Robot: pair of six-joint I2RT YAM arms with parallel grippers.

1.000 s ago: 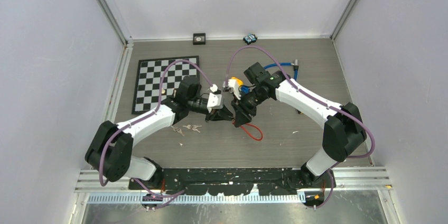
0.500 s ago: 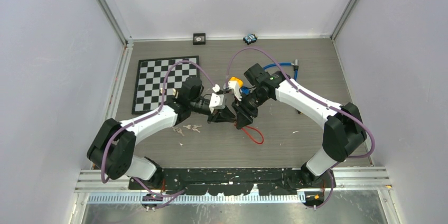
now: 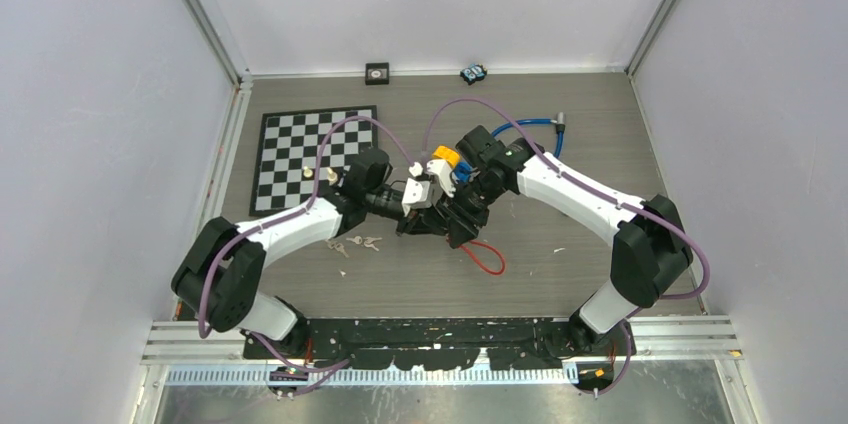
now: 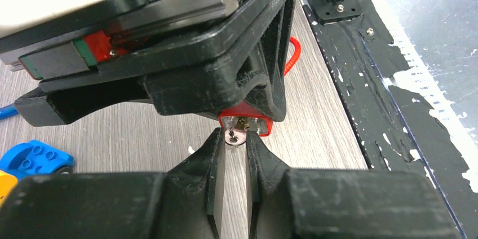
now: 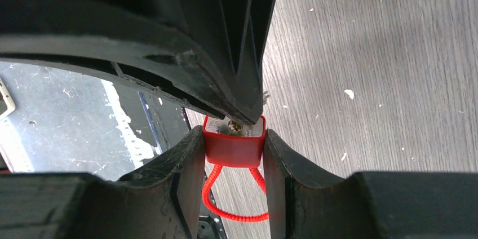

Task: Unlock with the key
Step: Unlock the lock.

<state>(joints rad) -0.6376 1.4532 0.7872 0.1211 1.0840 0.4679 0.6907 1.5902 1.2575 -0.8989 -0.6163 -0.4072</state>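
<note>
My right gripper [image 5: 234, 149] is shut on a small red padlock [image 5: 234, 147] with a red cable loop [image 5: 232, 198] hanging below it. In the left wrist view the padlock [image 4: 246, 124] shows its metal keyhole face. My left gripper [image 4: 235, 137] is shut on a small silver key [image 4: 234, 136] whose tip sits at the keyhole. In the top view both grippers meet at mid-table, the left [image 3: 425, 221] against the right [image 3: 457, 224], with the cable loop [image 3: 484, 256] hanging above the table.
A bunch of spare keys [image 3: 356, 243] lies on the table by the left forearm. A checkerboard [image 3: 312, 156] is at the back left. Blue and yellow toy bricks [image 3: 450, 161] and a blue cable [image 3: 530, 126] lie behind the grippers. The black front rail [image 4: 361, 47] is near.
The left gripper has moved only slightly, with the key at the padlock. The right gripper has shifted slightly left and down with the padlock.
</note>
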